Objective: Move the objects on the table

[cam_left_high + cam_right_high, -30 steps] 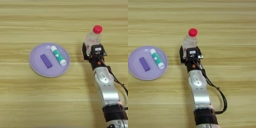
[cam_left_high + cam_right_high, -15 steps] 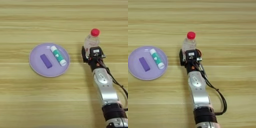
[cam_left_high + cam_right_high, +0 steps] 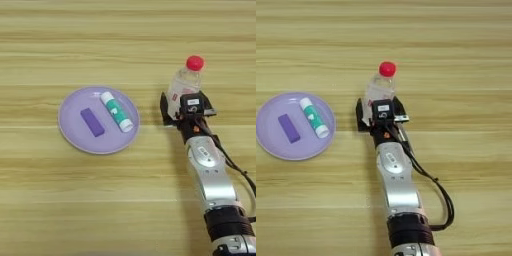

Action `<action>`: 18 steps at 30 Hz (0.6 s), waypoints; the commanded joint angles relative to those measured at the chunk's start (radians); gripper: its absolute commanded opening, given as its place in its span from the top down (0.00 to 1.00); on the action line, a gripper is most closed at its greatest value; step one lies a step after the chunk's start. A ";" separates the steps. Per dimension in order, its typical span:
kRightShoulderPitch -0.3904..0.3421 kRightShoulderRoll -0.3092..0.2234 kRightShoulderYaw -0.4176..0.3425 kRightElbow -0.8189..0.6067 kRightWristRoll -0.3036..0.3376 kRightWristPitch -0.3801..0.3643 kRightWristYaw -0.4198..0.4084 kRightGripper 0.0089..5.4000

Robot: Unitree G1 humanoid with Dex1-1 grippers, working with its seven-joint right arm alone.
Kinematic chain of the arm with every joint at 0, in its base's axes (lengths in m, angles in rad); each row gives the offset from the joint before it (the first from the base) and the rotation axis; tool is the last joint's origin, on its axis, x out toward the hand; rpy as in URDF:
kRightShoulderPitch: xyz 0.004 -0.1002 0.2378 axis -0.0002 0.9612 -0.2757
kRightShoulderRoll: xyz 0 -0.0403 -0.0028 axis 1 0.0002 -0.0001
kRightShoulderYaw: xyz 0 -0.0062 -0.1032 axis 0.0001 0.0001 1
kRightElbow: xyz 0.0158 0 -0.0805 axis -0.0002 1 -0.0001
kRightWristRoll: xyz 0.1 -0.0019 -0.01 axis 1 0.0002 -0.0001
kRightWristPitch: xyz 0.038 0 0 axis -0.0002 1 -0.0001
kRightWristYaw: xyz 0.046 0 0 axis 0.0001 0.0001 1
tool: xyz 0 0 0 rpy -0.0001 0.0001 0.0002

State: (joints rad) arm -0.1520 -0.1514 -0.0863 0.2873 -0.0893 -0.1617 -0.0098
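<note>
My right gripper (image 3: 185,103) is opening around the lower body of a clear plastic bottle (image 3: 182,82) with a red cap, right of the table's middle. One black finger stands on each side of the bottle, which leans a little so its cap points up and to the right. The silver forearm (image 3: 210,175) comes in from the bottom edge. To the left lies a round lilac plate (image 3: 70,135). On it rest a small purple block (image 3: 92,122) and, beside it, a white-and-green glue stick (image 3: 116,112). The right eye view shows the same gripper (image 3: 380,108) and bottle (image 3: 377,87).
The light wooden table (image 3: 60,210) fills both views. A black cable (image 3: 441,200) loops out from the right side of the forearm. The plate lies about a hand's width left of the gripper.
The gripper and bottle shifted slightly toward the bottom and left, then the cap tipped back to the right. Plate, block and glue stick stayed put.
</note>
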 commanded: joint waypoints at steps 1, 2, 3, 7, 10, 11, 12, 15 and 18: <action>-0.063 -0.019 -0.006 -0.048 0.006 -0.012 0.001 0.08; -0.062 -0.019 -0.006 -0.049 0.006 -0.012 0.001 0.06; -0.062 -0.019 -0.007 -0.050 0.006 -0.012 0.001 0.03; -0.061 -0.019 -0.007 -0.053 0.006 -0.012 0.000 0.01; -0.061 -0.019 -0.007 -0.054 0.005 -0.012 0.000 0.01; -0.061 -0.019 -0.007 -0.055 0.005 -0.012 -0.001 0.01; -0.061 -0.019 -0.007 -0.055 0.005 -0.012 -0.001 0.01; -0.058 -0.020 -0.009 -0.061 0.007 -0.010 -0.001 0.01; -0.045 -0.019 -0.015 -0.078 0.014 -0.006 0.001 0.01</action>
State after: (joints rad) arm -0.1509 -0.1514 -0.0877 0.2756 -0.0886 -0.1606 -0.0099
